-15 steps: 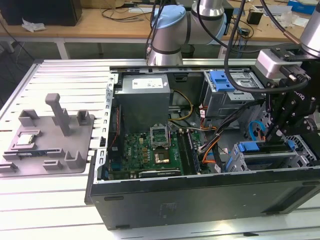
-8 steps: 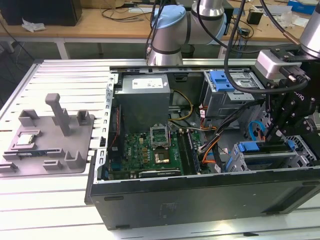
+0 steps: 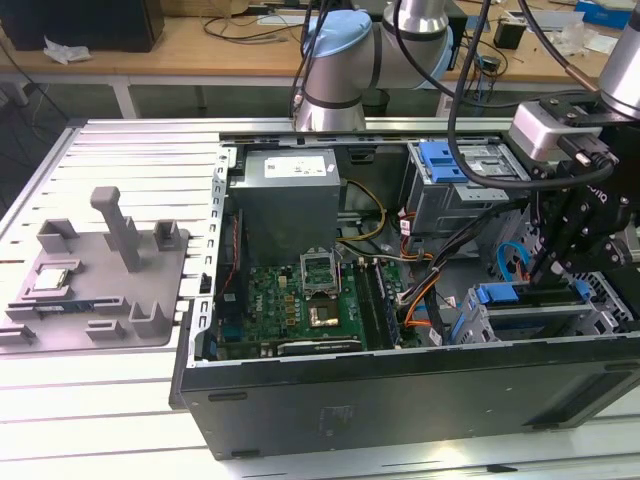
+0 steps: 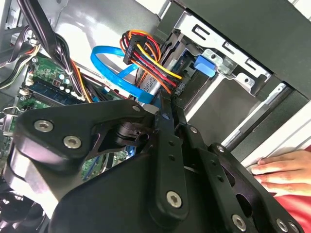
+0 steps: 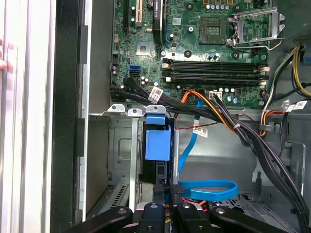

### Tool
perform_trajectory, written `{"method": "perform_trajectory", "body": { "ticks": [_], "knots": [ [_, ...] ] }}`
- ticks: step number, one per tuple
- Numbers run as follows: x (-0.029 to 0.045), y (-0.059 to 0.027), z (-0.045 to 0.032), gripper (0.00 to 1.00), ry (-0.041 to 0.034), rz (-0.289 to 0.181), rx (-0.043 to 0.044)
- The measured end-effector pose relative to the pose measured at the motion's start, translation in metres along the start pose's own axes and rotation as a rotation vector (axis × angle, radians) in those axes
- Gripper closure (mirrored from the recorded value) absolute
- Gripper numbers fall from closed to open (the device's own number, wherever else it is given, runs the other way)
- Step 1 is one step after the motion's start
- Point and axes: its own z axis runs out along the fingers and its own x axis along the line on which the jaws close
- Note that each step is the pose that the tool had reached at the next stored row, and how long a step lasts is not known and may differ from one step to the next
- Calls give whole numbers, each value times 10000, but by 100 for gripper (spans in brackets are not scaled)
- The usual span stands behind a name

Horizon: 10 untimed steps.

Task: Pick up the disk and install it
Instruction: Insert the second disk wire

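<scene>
The disk [image 3: 530, 297], edged by its blue frame, sits on edge in the top of the grey drive cage [image 3: 605, 315] at the exterior view's right, inside the open computer case. My black gripper [image 3: 548, 268] reaches down onto it from above. In both wrist views the two fingers stand close together, pinching the dark top edge of the disk [image 4: 166, 115] at the gripper [image 4: 167, 110] tip. In the first wrist view the gripper [image 5: 167, 190] sits just behind the cage's blue latch piece [image 5: 158, 136]. Most of the disk is hidden by the cage.
Black, orange and blue cables [image 5: 209, 190] run close beside the cage. The motherboard [image 3: 300, 295] and power supply [image 3: 290, 195] fill the case's middle. A second cage with a blue top [image 3: 445, 160] stands behind. A person's hand [image 4: 284, 170] rests on the table beside the case. A grey fixture [image 3: 95, 270] lies outside.
</scene>
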Motion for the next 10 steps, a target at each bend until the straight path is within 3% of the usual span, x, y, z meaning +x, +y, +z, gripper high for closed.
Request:
{"method": "perform_trajectory", "body": {
  "ticks": [10],
  "knots": [
    [-1,0,23,84,6,-1,0]
  ]
}}
